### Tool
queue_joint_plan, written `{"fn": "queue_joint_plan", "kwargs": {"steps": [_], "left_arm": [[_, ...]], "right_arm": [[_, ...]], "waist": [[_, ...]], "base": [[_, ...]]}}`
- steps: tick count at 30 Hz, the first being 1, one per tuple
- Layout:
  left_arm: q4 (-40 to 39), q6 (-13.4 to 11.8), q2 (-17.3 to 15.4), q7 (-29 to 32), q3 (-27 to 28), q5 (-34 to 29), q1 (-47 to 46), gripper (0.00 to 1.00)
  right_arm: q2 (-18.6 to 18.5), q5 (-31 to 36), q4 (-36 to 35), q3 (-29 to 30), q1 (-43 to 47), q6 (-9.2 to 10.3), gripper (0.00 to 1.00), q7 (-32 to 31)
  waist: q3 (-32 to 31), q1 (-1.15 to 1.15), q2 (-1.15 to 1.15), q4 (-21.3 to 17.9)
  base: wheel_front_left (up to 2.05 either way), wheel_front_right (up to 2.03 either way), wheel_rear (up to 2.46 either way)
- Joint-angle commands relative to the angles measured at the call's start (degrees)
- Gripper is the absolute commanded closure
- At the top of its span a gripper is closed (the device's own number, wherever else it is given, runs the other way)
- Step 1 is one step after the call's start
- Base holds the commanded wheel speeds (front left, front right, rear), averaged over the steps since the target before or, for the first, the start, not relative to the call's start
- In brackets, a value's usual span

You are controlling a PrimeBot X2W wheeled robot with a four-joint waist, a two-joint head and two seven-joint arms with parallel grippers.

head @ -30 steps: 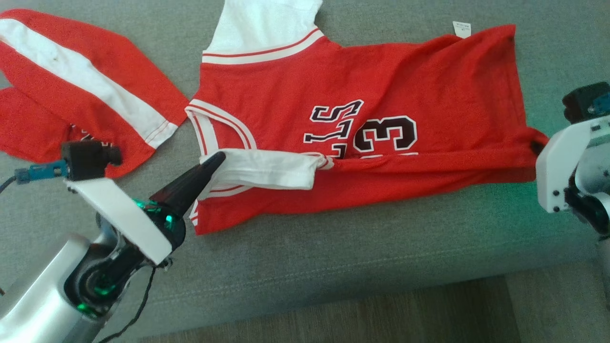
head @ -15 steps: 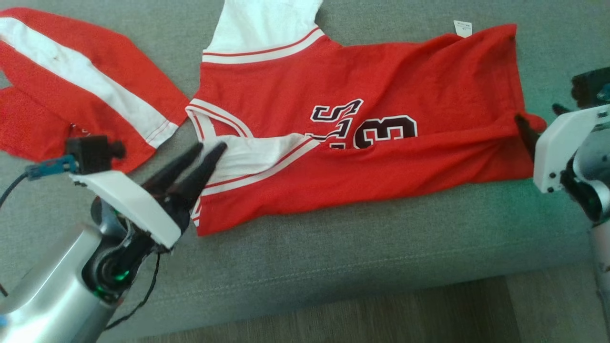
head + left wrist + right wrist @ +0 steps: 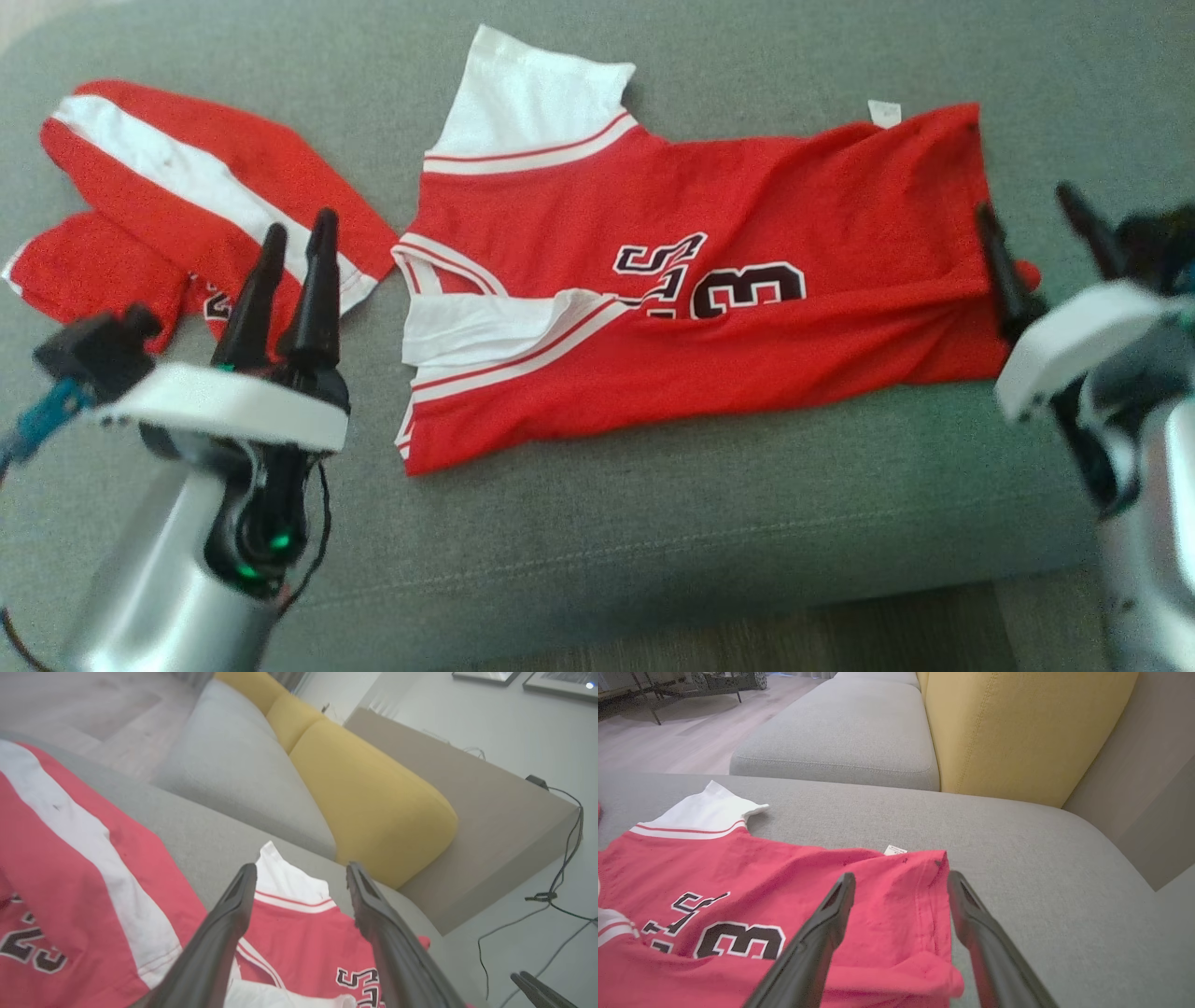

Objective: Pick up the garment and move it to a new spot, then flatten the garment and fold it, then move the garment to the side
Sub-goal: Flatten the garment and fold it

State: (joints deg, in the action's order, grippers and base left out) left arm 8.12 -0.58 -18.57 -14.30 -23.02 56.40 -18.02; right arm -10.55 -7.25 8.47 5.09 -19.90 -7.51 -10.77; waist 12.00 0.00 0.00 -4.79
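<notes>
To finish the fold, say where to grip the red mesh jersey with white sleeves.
Take the jersey by its unfolded far edge, probably: left gripper on the flat white sleeve, right gripper on the hem corner by the tag, both from above; the near edge already lies folded over.

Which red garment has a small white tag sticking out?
The jersey in the middle, with white sleeves: the tag juts from its far edge. The white-striped piece lies left.
</notes>
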Motion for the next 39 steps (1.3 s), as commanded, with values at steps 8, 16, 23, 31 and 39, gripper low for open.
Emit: {"fn": "queue_joint_plan", "kwargs": {"steps": [8, 16, 23, 31, 39], "left_arm": [[-4.06, 2.3, 12.0, -0.69, 12.99, -26.06, 11.2, 0.0], [0.61, 4.62, 15.36, -0.69, 14.56, -34.09, 15.58, 0.0], [7.45, 4.68, 15.63, -0.69, 13.63, -36.63, 14.17, 0.0], [19.04, 1.72, 15.68, -0.7, 12.7, -38.31, 10.41, 0.0], [28.86, -0.62, 15.39, -0.51, 12.83, -39.1, 6.3, 0.0]], "right_arm": [[4.99, 5.43, -4.8, -0.93, 8.15, 0.02, 0.0, 12.96], [6.79, 8.18, -2.01, -1.37, 10.85, 0.02, 0.0, 17.28], [7.33, 7.9, -1.46, -1.07, 10.85, 0.02, 0.0, 18.44], [7.59, 7.23, -2.1, -1.19, 10.62, 0.02, 0.0, 18.79], [7.65, 7.96, -1.97, -1.48, 10.58, 0.02, 0.0, 19.15]], "waist": [[-3.52, 0.0, 0.0, -0.64], [-3.6, 0.0, 0.0, -1.87], [-3.05, 0.0, 0.0, -3.29], [-1.86, 0.0, 0.0, -5.54], [-0.6, 0.0, 0.0, -7.14]], "base": [[0.0, 0.0, 0.0], [0.0, 0.0, 0.0], [0.0, 0.0, 0.0], [0.0, 0.0, 0.0], [0.0, 0.0, 0.0]]}}
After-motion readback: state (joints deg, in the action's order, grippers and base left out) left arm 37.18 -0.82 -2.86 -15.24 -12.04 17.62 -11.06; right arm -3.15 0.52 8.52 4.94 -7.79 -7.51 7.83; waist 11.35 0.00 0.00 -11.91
